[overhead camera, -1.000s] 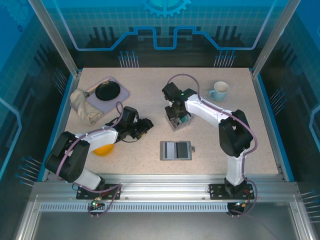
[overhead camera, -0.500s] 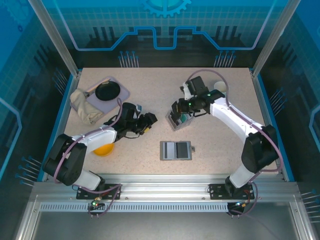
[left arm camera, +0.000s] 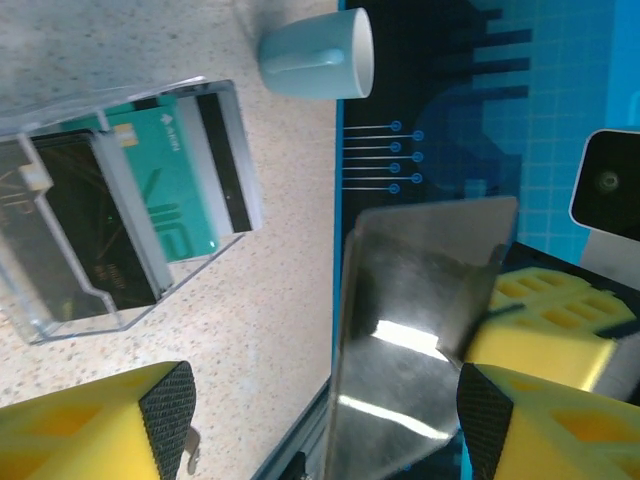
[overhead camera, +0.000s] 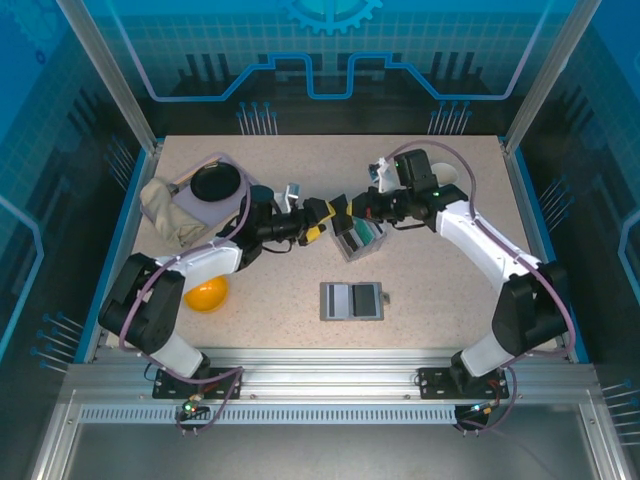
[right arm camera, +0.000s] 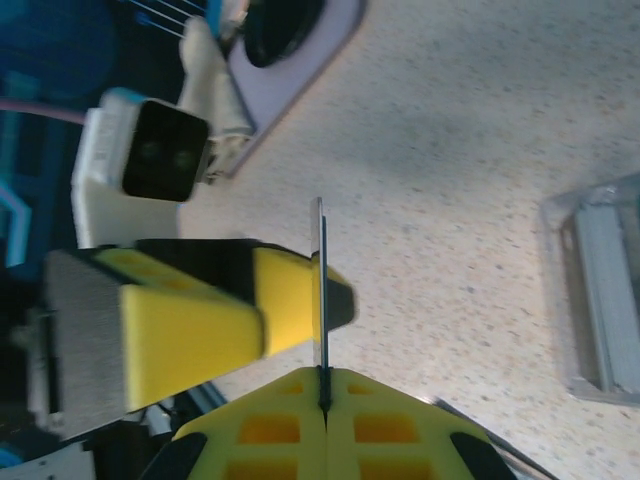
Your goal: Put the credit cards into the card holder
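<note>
Grey and lying open, the card holder (overhead camera: 352,300) sits flat on the speckled surface (overhead camera: 430,290) in the lower middle of the top view, with its dark and pale pocketed halves facing up. Nothing touches it, and it is well apart from both of your arms. To its left, beside your left arm, is an orange bowl (overhead camera: 205,296).

Further up, in the middle of the top view, stands a clear slotted box (overhead camera: 358,240). Your left wrist view shows a teal-green card (left arm camera: 170,185) with a gold chip standing in one of its slots, upper left of that frame.

Just left of the box, your two grippers meet tip to tip. Your right gripper (right arm camera: 323,385) has its yellow fingers pressed together on a credit card (left arm camera: 420,330), which your right wrist view shows edge-on as a thin upright line rising from the closed pads. Your left gripper (left arm camera: 325,405) has its fingers spread wide, one at each lower corner of its wrist view. The shiny face of the card stands in the gap between them, closer to the right-hand finger. You cannot tell whether that finger touches the card.

Beyond them, a pale blue mug (left arm camera: 320,50) sits at the far right. At the far left are a lavender tray (overhead camera: 232,163) carrying a black pan (overhead camera: 215,183) and a crumpled beige cloth (overhead camera: 165,212).
</note>
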You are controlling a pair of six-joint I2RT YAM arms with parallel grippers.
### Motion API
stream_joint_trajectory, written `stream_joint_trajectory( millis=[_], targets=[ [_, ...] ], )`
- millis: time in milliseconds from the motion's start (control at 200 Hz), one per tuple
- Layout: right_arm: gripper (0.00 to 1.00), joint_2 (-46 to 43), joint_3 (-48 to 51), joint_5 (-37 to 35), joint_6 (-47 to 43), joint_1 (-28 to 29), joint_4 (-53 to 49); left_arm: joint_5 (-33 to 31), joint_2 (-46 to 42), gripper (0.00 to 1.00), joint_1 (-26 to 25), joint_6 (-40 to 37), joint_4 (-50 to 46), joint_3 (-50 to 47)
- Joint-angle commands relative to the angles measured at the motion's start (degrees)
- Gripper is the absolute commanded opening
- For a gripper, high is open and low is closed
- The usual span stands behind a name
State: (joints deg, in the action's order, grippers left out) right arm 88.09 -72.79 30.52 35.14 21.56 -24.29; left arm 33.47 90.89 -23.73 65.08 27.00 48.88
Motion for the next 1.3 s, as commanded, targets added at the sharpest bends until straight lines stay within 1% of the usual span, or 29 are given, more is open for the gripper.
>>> stream_joint_trajectory(
  millis=[0,95,150,215,240,375,480,535,610,630,670,690,740,800,845,950,995,1050,1185,1290],
  targets=[
    [0.00,-1.9,0.8,5.6,2.5,-1.2,3.0,3.5,0.8,0.73,0.5,2.4,5.3,2.4],
    [0.00,-1.7,1.2,8.1,3.9,-1.7,4.8,5.3,1.4,0.68,0.6,4.1,9.3,3.2],
    [0.00,-1.5,1.3,8.6,4.1,-1.8,4.9,6.1,1.3,0.60,0.5,5.0,11.4,3.4],
    [0.00,-1.4,1.5,8.6,4.2,-2.1,4.9,6.6,1.0,0.45,0.5,5.3,12.5,3.5],
    [0.00,-1.4,1.6,8.8,4.3,-2.3,5.0,6.7,0.8,0.41,0.5,5.2,12.6,3.5],
    [0.01,-1.1,2.3,10.3,5.3,-3.0,6.5,6.9,-0.4,0.26,0.6,5.0,13.1,3.2],
    [0.02,-0.8,2.5,11.3,5.8,-3.3,7.1,7.1,-1.2,0.12,0.6,5.0,13.3,3.0],
    [0.04,-0.8,2.4,11.6,6.0,-3.3,7.5,7.1,-1.5,0.07,0.6,5.0,13.4,2.7],
    [0.09,-0.8,2.5,12.2,6.2,-3.3,8.0,7.2,-2.0,0.02,0.6,5.0,13.5,2.2],
    [0.11,-0.8,2.4,12.2,6.3,-3.4,8.0,7.2,-2.1,0.02,0.5,5.2,13.8,2.2],
    [0.18,-0.6,2.2,12.2,6.4,-3.4,7.3,7.5,-2.2,0.00,0.5,5.3,14.3,2.1],
    [0.20,-0.4,2.1,12.5,6.4,-3.5,7.3,7.6,-2.2,0.00,0.5,5.5,14.5,2.0],
    [0.25,-0.1,2.0,13.9,6.3,-3.5,7.7,7.7,-2.3,0.00,0.5,5.7,14.9,1.9],
    [0.34,0.4,2.2,15.9,6.7,-3.4,9.1,7.9,-2.3,0.00,0.6,6.1,15.5,1.9],
    [0.37,0.6,2.2,17.0,6.7,-3.4,9.6,8.1,-2.1,0.00,0.5,6.8,16.6,2.0],
    [0.37,1.3,2.1,19.0,6.9,-3.4,10.4,8.5,-1.4,0.00,0.5,8.7,19.3,2.0],
    [0.36,1.8,2.2,19.7,7.0,-3.4,10.8,8.5,-1.1,0.00,0.6,9.4,20.1,2.1],
    [0.33,1.9,2.1,18.9,6.5,-3.5,9.8,8.7,-0.9,0.01,0.5,10.5,21.6,2.1],
    [0.21,2.2,2.2,15.6,5.3,-4.1,6.6,9.0,-0.8,0.09,0.5,13.2,25.3,1.8],
    [0.20,2.0,3.0,13.9,5.7,-4.9,6.1,9.3,-0.9,0.13,0.6,14.3,26.7,1.7]
  ],
)
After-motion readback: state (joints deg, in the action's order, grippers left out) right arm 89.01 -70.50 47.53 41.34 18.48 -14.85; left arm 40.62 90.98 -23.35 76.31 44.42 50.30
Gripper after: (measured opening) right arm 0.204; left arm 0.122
